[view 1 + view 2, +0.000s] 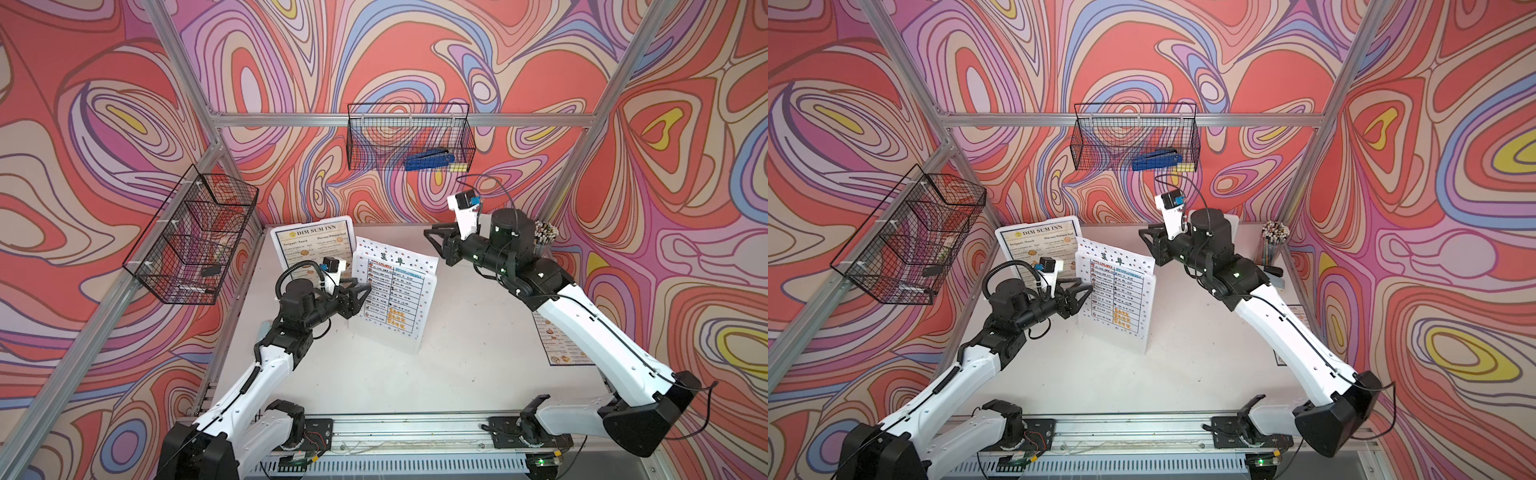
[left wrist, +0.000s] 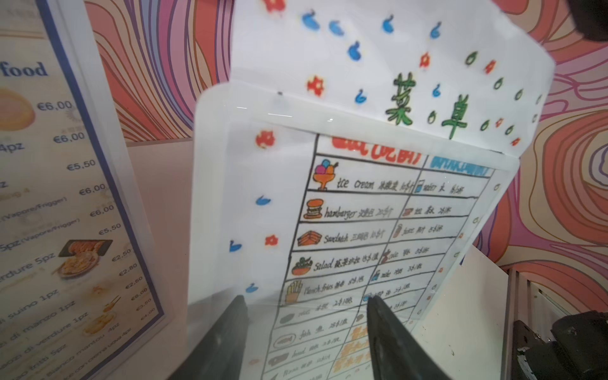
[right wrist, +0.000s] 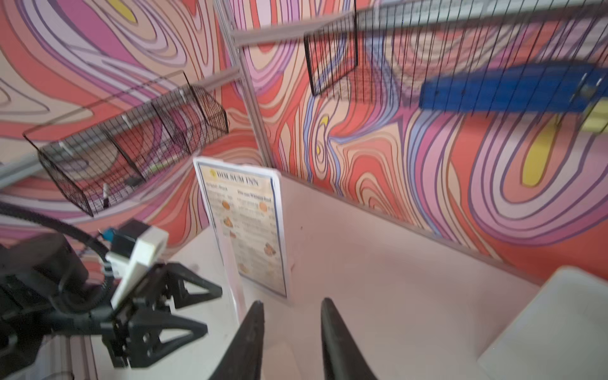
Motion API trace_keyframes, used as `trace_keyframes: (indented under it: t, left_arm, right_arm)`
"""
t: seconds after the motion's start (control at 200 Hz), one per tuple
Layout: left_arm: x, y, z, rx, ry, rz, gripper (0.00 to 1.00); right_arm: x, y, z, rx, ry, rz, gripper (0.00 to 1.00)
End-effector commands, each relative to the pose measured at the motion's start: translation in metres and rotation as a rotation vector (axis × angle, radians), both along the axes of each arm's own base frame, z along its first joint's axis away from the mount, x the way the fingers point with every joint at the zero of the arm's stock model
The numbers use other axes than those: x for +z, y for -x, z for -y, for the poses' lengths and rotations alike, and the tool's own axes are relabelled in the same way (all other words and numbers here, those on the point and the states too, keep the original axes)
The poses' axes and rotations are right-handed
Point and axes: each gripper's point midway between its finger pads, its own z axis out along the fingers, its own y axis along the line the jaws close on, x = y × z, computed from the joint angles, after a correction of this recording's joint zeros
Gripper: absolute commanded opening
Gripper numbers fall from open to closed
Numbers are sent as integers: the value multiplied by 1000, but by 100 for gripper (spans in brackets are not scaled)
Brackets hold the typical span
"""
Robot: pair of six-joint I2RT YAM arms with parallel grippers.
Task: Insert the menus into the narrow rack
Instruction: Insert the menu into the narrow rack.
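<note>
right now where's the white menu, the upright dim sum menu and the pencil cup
white menu point(image 2: 378, 214), in the left wrist view, on its table grid
upright dim sum menu point(image 1: 320, 232), in a top view, on its title line
pencil cup point(image 1: 1275, 232), in a top view, on the pencil tips

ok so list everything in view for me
white menu: one, white with coloured icons, standing in clear holder mid-table
dim sum inn menu: one, blue-bordered, upright behind it
flat menu: one, blue-bordered, table's right edge
wire baskets: two, black, side wall and back wall
blue object: one, blue, in back-wall basket
pencil cup: one, mixed colours, back right corner
table: one, white, under everything
left gripper: one, black, open beside white menu
right gripper: one, black, open, holding nothing
</note>
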Motion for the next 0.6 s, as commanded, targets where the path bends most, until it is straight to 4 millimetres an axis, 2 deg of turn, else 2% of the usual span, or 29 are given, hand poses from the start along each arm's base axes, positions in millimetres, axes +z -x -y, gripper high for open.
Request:
trace_keyframes:
  t: [0.0, 0.075, 0.27, 0.28, 0.32, 0.451, 0.591]
  left_arm:
    - [11, -1, -4, 18, -7, 46, 60]
    - [11, 0, -4, 25, -10, 45, 60]
    - [14, 2, -7, 36, -10, 56, 60]
    - [15, 3, -7, 36, -10, 58, 60]
    - [15, 3, -7, 34, -8, 58, 60]
    - [15, 4, -6, 28, -6, 55, 61]
    - [15, 4, -6, 27, -3, 55, 61]
  right_arm:
    - [-22, -14, -19, -108, 130, -59, 31]
    - [-28, -24, -35, -142, 183, -76, 31]
    - [-45, -53, -58, -248, 290, -108, 31]
    - [-54, -57, -61, -252, 309, -121, 31]
    - [-63, -61, -67, -264, 339, -133, 31]
    - [-84, -62, -78, -271, 390, -154, 31]
    - [-103, -54, -78, -277, 408, -171, 31]
